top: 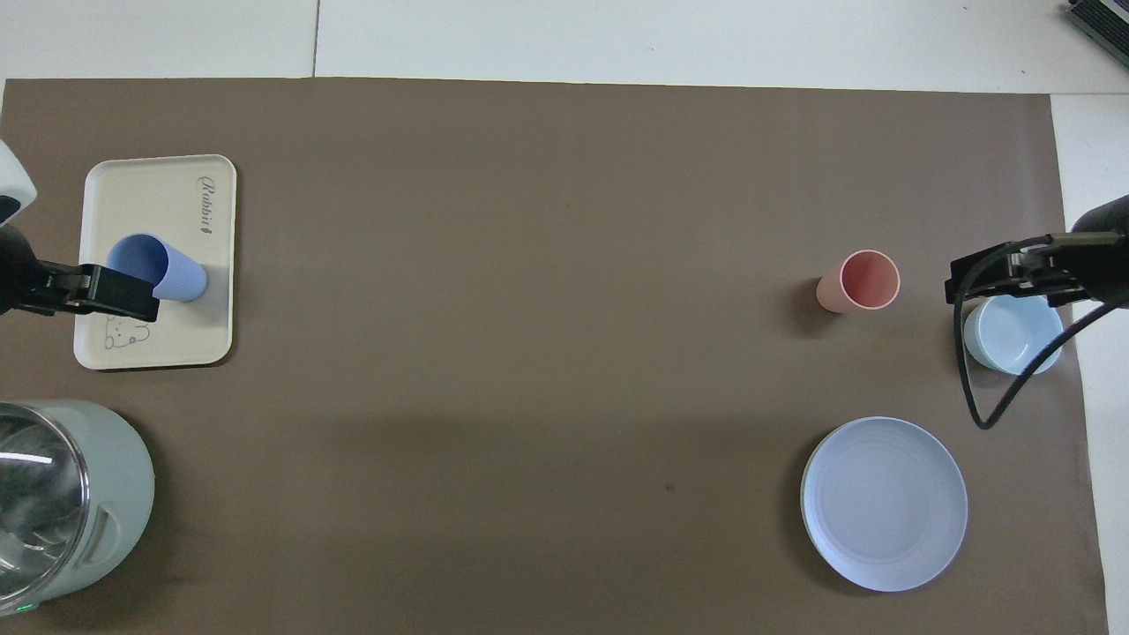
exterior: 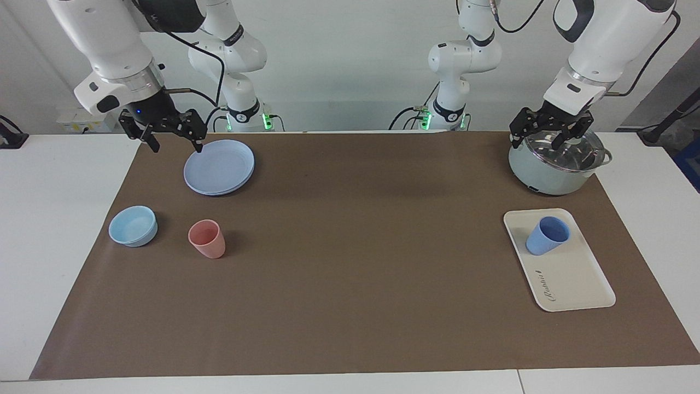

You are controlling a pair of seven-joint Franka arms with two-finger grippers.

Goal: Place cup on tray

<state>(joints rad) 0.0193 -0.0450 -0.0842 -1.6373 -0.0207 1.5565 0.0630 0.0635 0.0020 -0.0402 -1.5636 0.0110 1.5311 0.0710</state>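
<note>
Hanging spread and empty high up by the tray at the left arm's end of the worktop (exterior: 350,262), the left jaws (exterior: 551,131) hold nothing, their dark fingers apart. Below those jaws, farther from the robots than the lidded pot and apart from it, lies the tray (exterior: 574,284), and the cup (exterior: 547,235) stands upright on it, at the end of the tray nearer the pot, inside the rim. By that showing I judge the task as good as done: the cup is on the tray and free of any grip, and all that seems left is for the arm to draw away. The cup shows only its blue inside, so it looks empty; the tray carries nothing else but its lettering and small drawing. What the pot holds is hidden under the reflections on its lid. The right jaws (exterior: 172,134) hang wide and empty at the other end, high up near the bowl, and that arm waits. The plate is bare. Farther out than the plate stand the bowl (exterior: 133,225) and the pink cup (exterior: 208,238), upright and apart from each other, both seemingly empty.
</note>
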